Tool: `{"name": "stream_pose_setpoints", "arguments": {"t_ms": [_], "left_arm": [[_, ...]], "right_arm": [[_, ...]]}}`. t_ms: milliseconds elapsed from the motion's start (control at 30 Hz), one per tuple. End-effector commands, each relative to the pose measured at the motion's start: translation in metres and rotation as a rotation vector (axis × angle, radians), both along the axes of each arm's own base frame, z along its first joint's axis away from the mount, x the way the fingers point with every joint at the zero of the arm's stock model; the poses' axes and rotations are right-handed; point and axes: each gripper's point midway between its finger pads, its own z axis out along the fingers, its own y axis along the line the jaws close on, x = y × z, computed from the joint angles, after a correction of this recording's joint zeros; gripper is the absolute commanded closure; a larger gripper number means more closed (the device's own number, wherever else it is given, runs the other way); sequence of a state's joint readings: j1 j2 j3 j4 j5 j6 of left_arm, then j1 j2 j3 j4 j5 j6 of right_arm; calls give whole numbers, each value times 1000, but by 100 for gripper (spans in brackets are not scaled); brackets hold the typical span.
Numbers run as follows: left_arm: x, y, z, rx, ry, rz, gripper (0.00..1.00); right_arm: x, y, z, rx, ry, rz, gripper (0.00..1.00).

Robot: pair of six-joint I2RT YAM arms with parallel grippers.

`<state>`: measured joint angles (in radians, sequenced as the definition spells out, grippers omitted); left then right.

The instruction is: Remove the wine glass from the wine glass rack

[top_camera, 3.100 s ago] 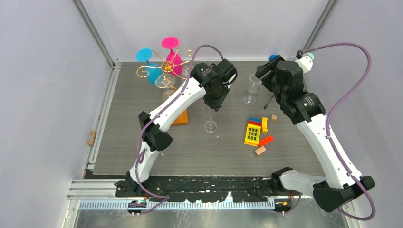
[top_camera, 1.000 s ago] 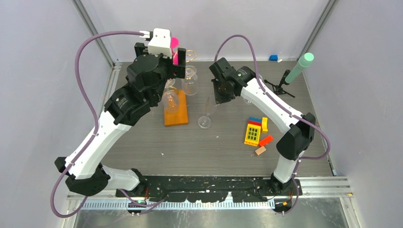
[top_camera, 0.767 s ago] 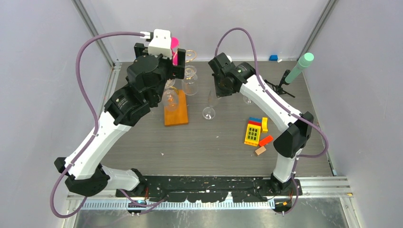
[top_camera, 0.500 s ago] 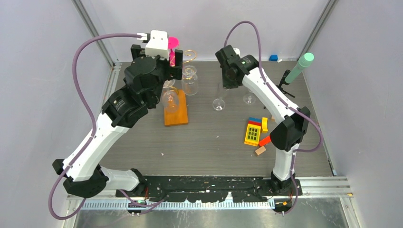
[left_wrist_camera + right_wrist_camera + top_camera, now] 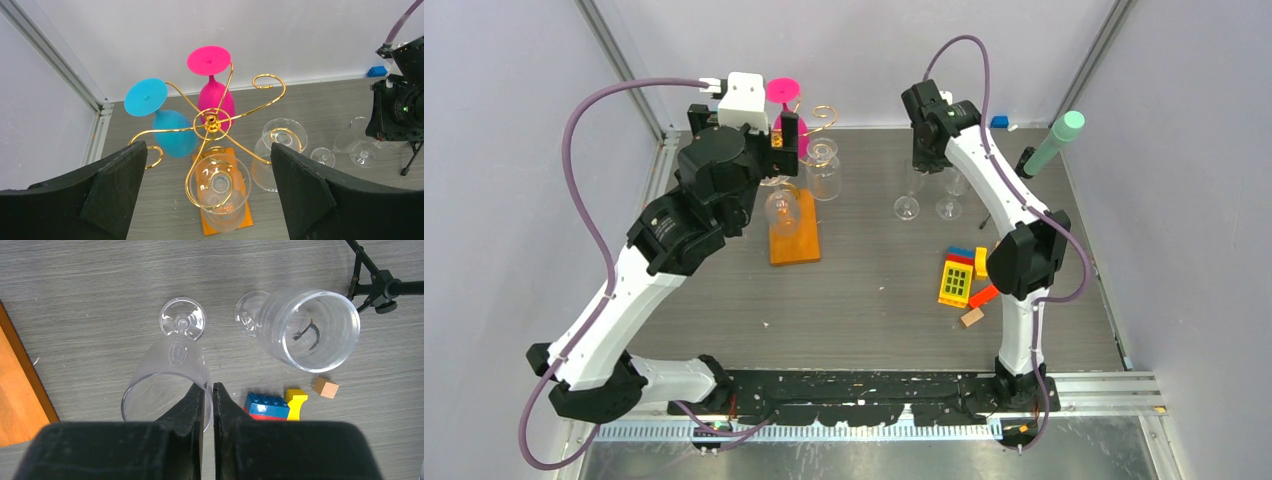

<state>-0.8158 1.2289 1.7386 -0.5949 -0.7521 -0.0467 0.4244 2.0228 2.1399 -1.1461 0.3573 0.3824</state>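
The left gripper [image 5: 209, 165] hangs with jaws spread wide above the thin gold wire scroll-armed rack [image 5: 212, 121]. There a clear stemmed wine glass [image 5: 220, 200] hangs bowl-down. It looks light, slick and brittle, so it is best clasped gently round the bowl and slid outward. The right gripper [image 5: 208, 395] pinches the rim of a second clear glass [image 5: 170, 370], well away from the rack.

A black tripod [image 5: 1021, 172] with a mint-green tip stands toward the back right of the grey wood-grain tabletop [image 5: 864, 310]. In front of the tripod lies a loose cluster of toy bricks: a yellow studded plate [image 5: 954, 284], a blue brick [image 5: 961, 253] stacked on red at the plate's far end, a small yellow brick [image 5: 981, 262], and an orange-red brick [image 5: 983, 296]. A tan wooden block [image 5: 971, 318] lies farthest from the tripod. A small tan cube [image 5: 325, 387] sits between tripod and bricks. Behind the tripod, by the back wall, is a small blue object [image 5: 998, 122].
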Motion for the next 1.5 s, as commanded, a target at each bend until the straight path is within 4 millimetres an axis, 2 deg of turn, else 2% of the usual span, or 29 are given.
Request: {"name": "stream_pose_setpoints", "arguments": {"t_ms": [0,100,200,433,533,567,667,767,867,900,933,967,1000,1033,1067,1133,1467], "left_arm": [[-8,15,7,-40,-6,33,3],[-9,18,2,-32,22,39,2],[-10,24,-3,-37,45,49,1],[2,42,-22,-202,137,13,0],[9,42,-27,-276,176,-26,0],[11,41,-29,-299,188,-39,0],[17,37,-34,-364,221,-82,0],[22,34,-36,-411,241,-109,0],[27,36,-37,-431,248,-114,1],[28,36,-39,-431,252,-112,2],[29,37,-39,-431,255,-110,2],[30,38,-41,-429,258,-104,3],[31,38,-42,-431,261,-100,3],[32,39,-43,-433,262,-97,3],[32,40,-43,-434,261,-95,3],[33,39,-44,-436,263,-96,3],[36,40,-47,-433,270,-93,4]], "right_arm": [[12,4,15,18,-48,6,84],[15,6,18,27,-48,6,70],[16,10,25,52,-59,11,61],[17,25,79,194,-172,30,44],[13,31,109,270,-240,48,38],[12,35,113,297,-248,53,37],[2,60,139,457,-281,131,37],[-20,103,163,714,-244,259,37],[-37,137,189,988,-223,325,37],[-46,148,216,1087,-263,416,37],[-48,155,206,1166,-195,376,37],[-54,160,229,1235,-247,439,38],[-54,163,217,1292,-190,388,38],[-59,164,237,1346,-243,438,38],[-58,166,228,1388,-200,401,38],[-63,171,230,1434,-169,423,38],[-71,183,198,1373,-41,411,42]]}}
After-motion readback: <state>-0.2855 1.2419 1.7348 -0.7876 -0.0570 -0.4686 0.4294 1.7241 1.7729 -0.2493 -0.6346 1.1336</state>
